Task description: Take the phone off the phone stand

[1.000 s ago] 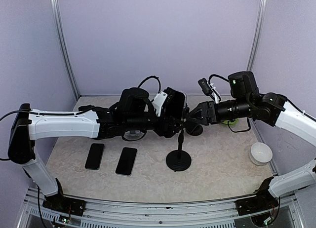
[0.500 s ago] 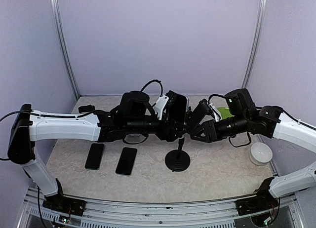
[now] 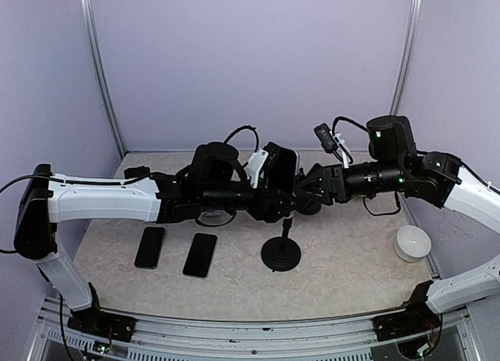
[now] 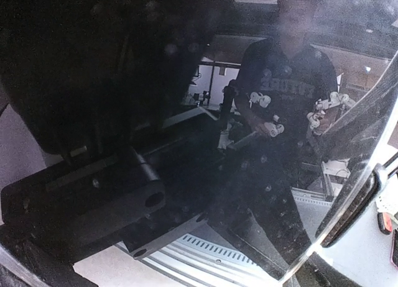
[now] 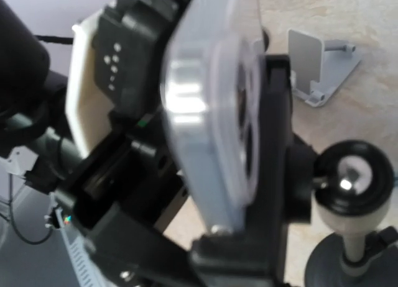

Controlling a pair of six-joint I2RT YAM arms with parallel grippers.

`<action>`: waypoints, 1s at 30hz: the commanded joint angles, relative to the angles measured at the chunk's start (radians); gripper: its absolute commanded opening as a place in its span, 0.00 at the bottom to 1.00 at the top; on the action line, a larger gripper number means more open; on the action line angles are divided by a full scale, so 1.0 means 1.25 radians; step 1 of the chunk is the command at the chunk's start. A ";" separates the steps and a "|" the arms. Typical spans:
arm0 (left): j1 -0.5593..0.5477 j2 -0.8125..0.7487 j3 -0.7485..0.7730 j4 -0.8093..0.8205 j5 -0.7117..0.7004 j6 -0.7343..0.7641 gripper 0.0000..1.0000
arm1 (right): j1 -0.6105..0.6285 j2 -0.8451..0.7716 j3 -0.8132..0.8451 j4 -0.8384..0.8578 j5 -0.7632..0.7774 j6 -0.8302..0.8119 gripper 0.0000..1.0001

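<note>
The phone stands on edge above the table, set in the clamp of the black phone stand, which has a round base and a thin post. My left gripper reaches in from the left and its jaws close across the phone. The phone's dark glossy screen fills the left wrist view. The right wrist view shows the phone edge-on in a clear case, backed by the stand's clamp and ball joint. My right gripper sits at the stand's head from the right; its jaw state is unclear.
Two dark phones lie flat at the left front of the table. A white bowl sits at the right, and something green shows behind the right arm. A grey metal stand rests on the table farther back.
The right gripper dipped lower and nearer half a second ago, then rose back to the stand's head. The left gripper and phone shifted slightly down and right.
</note>
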 commanded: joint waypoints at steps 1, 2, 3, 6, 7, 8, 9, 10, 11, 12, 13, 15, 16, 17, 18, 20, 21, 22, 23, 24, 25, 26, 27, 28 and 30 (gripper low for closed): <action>-0.007 0.028 0.010 -0.093 0.021 -0.020 0.36 | 0.023 0.036 0.048 0.017 0.016 -0.043 0.54; -0.008 0.028 0.009 -0.093 0.019 -0.018 0.36 | 0.024 0.042 0.054 0.012 0.024 -0.045 0.53; -0.008 0.028 0.010 -0.095 0.018 -0.016 0.36 | 0.024 0.045 0.060 0.005 0.031 -0.047 0.52; -0.009 0.025 0.008 -0.096 0.014 -0.011 0.36 | 0.024 0.056 0.074 -0.026 0.071 -0.047 0.49; -0.009 0.023 0.008 -0.096 0.012 -0.010 0.36 | 0.024 0.056 0.079 -0.034 0.085 -0.047 0.48; -0.009 0.022 0.009 -0.096 0.012 -0.008 0.36 | 0.024 0.056 0.080 -0.036 0.091 -0.047 0.47; -0.009 0.022 0.008 -0.096 0.013 -0.008 0.36 | 0.024 0.054 0.080 -0.036 0.096 -0.047 0.46; -0.009 0.022 0.009 -0.097 0.012 -0.007 0.36 | 0.024 0.054 0.080 -0.033 0.099 -0.046 0.44; -0.009 0.022 0.010 -0.098 0.013 -0.005 0.36 | 0.024 0.051 0.080 -0.030 0.100 -0.046 0.41; -0.009 0.022 0.009 -0.098 0.012 -0.006 0.36 | 0.024 0.051 0.080 -0.028 0.101 -0.045 0.40; -0.009 0.022 0.010 -0.100 0.011 -0.005 0.36 | 0.024 0.051 0.080 -0.029 0.101 -0.044 0.37; -0.009 0.022 0.010 -0.100 0.008 -0.006 0.36 | 0.024 0.055 0.076 -0.034 0.095 -0.045 0.33; -0.009 0.021 0.010 -0.100 0.005 -0.007 0.36 | 0.025 0.056 0.073 -0.038 0.092 -0.045 0.32; -0.008 0.021 0.010 -0.100 0.002 -0.007 0.35 | 0.024 0.056 0.068 -0.040 0.088 -0.044 0.32; -0.008 0.019 0.011 -0.100 -0.003 -0.009 0.36 | 0.024 0.055 0.063 -0.042 0.086 -0.041 0.32; -0.008 0.018 0.012 -0.099 -0.013 -0.010 0.35 | 0.024 0.051 0.052 -0.044 0.085 -0.039 0.29; -0.008 0.017 0.013 -0.100 -0.019 -0.013 0.35 | 0.024 0.048 0.048 -0.045 0.086 -0.037 0.25; -0.008 0.016 0.014 -0.101 -0.029 -0.016 0.35 | 0.023 0.045 0.045 -0.048 0.090 -0.036 0.22; -0.007 0.014 0.014 -0.103 -0.036 -0.019 0.34 | 0.024 0.042 0.043 -0.051 0.091 -0.035 0.17; -0.005 0.013 0.012 -0.104 -0.045 -0.024 0.34 | 0.023 0.041 0.043 -0.056 0.092 -0.035 0.14; -0.002 0.010 0.010 -0.105 -0.056 -0.031 0.34 | 0.024 0.039 0.044 -0.061 0.094 -0.036 0.10; 0.003 0.008 0.006 -0.105 -0.065 -0.038 0.34 | 0.024 0.038 0.043 -0.065 0.093 -0.037 0.07; 0.009 0.003 0.000 -0.101 -0.071 -0.048 0.34 | 0.024 0.036 0.041 -0.068 0.093 -0.039 0.03; 0.017 -0.002 -0.007 -0.097 -0.082 -0.051 0.33 | 0.023 0.034 0.037 -0.071 0.092 -0.040 0.00; 0.031 -0.013 -0.025 -0.090 -0.100 -0.081 0.33 | 0.022 0.030 0.032 -0.079 0.089 -0.041 0.00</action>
